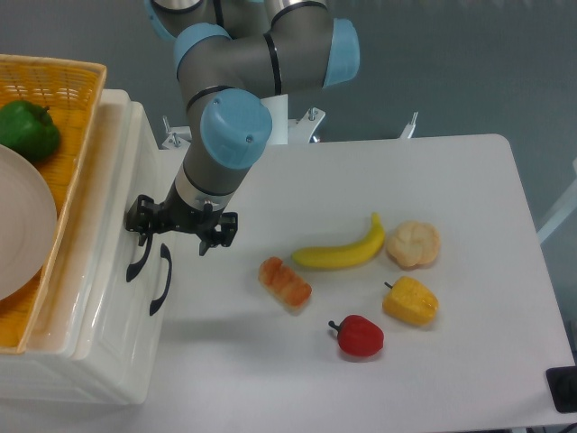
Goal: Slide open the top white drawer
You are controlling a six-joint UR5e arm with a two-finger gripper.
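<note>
The top white drawer point(124, 171) is the upper part of the cream cabinet at the left, and it looks closed. Its curved black handle point(136, 262) sits on the front face, just left of the lower drawer's black handle point(161, 280). My gripper point(180, 236) hangs in front of the cabinet face with its jaws spread open and nothing between them. Its left finger point(141, 223) is right at the upper end of the top handle; I cannot tell whether it touches. Its right finger point(219, 234) is over the table.
A yellow wicker basket point(77, 135) on the cabinet holds a green pepper point(27, 129) and a white plate point(20, 225). On the table lie a bread piece point(285, 283), banana point(341, 253), bun point(413, 244), yellow pepper point(411, 301) and red pepper point(360, 336).
</note>
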